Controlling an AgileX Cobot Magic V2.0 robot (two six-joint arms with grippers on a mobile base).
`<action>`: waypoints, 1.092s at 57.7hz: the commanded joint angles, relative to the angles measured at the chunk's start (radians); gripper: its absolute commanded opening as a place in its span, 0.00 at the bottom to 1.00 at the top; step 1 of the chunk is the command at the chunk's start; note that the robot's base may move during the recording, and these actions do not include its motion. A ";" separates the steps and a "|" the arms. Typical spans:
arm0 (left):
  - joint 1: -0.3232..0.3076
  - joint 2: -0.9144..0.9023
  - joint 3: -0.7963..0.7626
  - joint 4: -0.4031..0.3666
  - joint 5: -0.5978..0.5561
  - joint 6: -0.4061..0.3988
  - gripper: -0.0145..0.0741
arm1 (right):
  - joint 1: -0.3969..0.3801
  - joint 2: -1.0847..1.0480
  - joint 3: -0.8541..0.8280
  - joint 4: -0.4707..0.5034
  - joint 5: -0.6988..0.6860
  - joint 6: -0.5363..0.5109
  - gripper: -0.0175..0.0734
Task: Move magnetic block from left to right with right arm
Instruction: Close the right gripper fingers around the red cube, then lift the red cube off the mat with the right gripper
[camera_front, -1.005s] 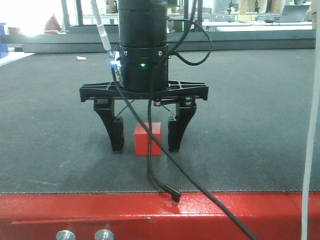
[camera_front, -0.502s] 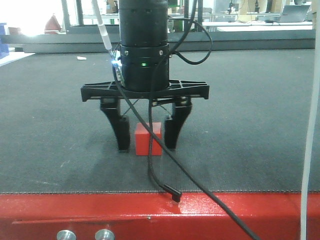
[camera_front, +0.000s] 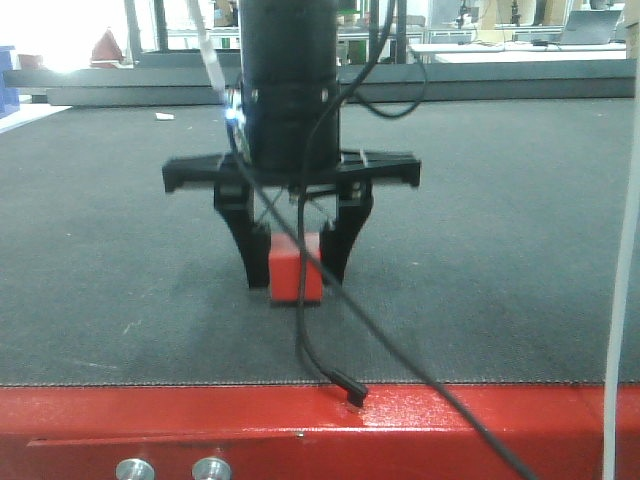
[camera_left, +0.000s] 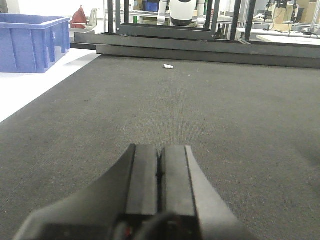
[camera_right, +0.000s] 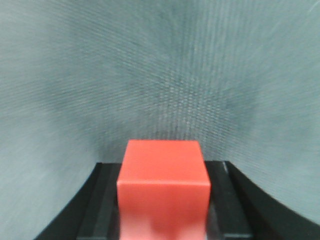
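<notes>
We are looking at the right gripper (camera_front: 296, 283), which is reaching straight down onto the dark mat (camera_front: 500, 250). Its two black fingers (camera_right: 102, 210) are pressing on the magnetic block (camera_front: 285, 278), one on its left face and one on its right face. In the right wrist view the block is filling the whole gap between them, so we are calling this a closed hold on the block.

The block is sitting a little way behind the red table edge (camera_front: 150, 425), near the middle of that edge. The picture is blurry, so we cannot tell if the block's bottom is touching the mat or hanging just above it.

The left gripper (camera_left: 159, 175) is closed with its fingers pressed flat together, and it is holding nothing. We cannot tell how far it is from the red table edge.

We are guessing the block is light and hard, because it is a small cube with flat, smooth sides and sharp corners. It is not going to squash. Smooth sides can slip, so squeezing the middle of two opposite faces, as the fingers are doing, looks like the best way to hold it. The task calls it magnetic, so it may tug toward metal.

A black cable (camera_front: 320, 340) is hanging between the block and the red table edge, and it could snag.
</notes>
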 joint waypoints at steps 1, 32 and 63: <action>0.000 -0.011 0.008 -0.003 -0.083 -0.007 0.02 | -0.002 -0.121 -0.011 -0.032 -0.013 -0.086 0.54; 0.000 -0.011 0.008 -0.003 -0.083 -0.007 0.02 | -0.221 -0.570 0.493 -0.029 -0.313 -0.404 0.54; 0.000 -0.011 0.008 -0.003 -0.083 -0.007 0.02 | -0.695 -1.119 1.062 0.081 -0.761 -0.749 0.54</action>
